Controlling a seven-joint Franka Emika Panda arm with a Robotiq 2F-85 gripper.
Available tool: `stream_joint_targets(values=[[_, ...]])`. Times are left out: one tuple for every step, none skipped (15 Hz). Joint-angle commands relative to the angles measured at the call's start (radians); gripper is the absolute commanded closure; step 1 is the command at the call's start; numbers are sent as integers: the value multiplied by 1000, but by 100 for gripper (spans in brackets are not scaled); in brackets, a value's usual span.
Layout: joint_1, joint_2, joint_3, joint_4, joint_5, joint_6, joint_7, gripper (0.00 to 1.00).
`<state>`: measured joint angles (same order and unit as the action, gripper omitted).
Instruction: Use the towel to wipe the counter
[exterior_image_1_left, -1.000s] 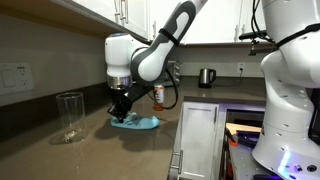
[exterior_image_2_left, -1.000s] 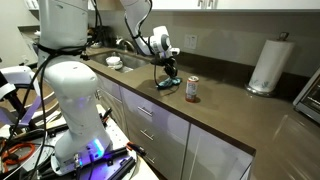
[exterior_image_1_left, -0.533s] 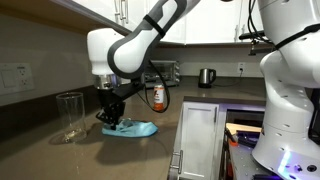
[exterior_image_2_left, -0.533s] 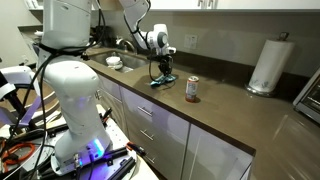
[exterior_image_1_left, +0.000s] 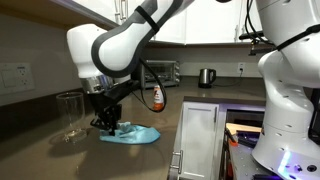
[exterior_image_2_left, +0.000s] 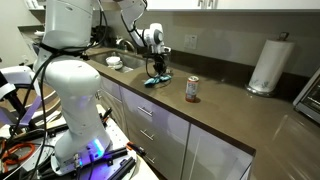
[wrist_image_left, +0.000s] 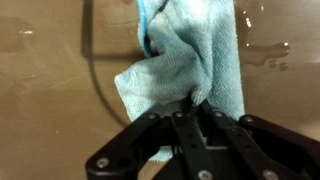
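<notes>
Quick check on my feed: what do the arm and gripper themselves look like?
The arm is glossy white, with rounded segments and dark joint bands. The gripper is black, its linkage fingers angular in the wrist view. A thin dark cable loops beside the wrist.

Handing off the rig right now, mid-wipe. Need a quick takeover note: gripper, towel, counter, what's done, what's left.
Gripper: shut on the towel, fingers pinching a bunched edge.
Towel: lying on the counter, the rest spread out beside the gripper. It is close to the drinking glass, apparently not touching it.
Done: towel grasped and dragged along the counter toward the glass over the last second.
Left: probably more strokes over the rest of the counter, then release. Mind the glass on the next pass.
</notes>
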<state>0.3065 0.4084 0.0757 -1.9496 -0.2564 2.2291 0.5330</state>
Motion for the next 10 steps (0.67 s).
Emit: stream_joint_targets(values=[[58, 39, -18, 43, -36, -83, 94, 96], [71, 45, -22, 52, -50, -102, 127, 96], [82, 50, -25, 59, -61, -120, 155, 96], [91, 55, -27, 64, -74, -133, 182, 96], [97, 57, -26, 67, -86, -143, 202, 96], [102, 62, -26, 73, -96, -155, 222, 96], [106, 64, -23, 78, -104, -165, 235, 96], [108, 67, -19, 83, -108, -175, 241, 96], [109, 70, -16, 89, -111, -182, 243, 96], [109, 74, -12, 94, -111, -186, 235, 96]])
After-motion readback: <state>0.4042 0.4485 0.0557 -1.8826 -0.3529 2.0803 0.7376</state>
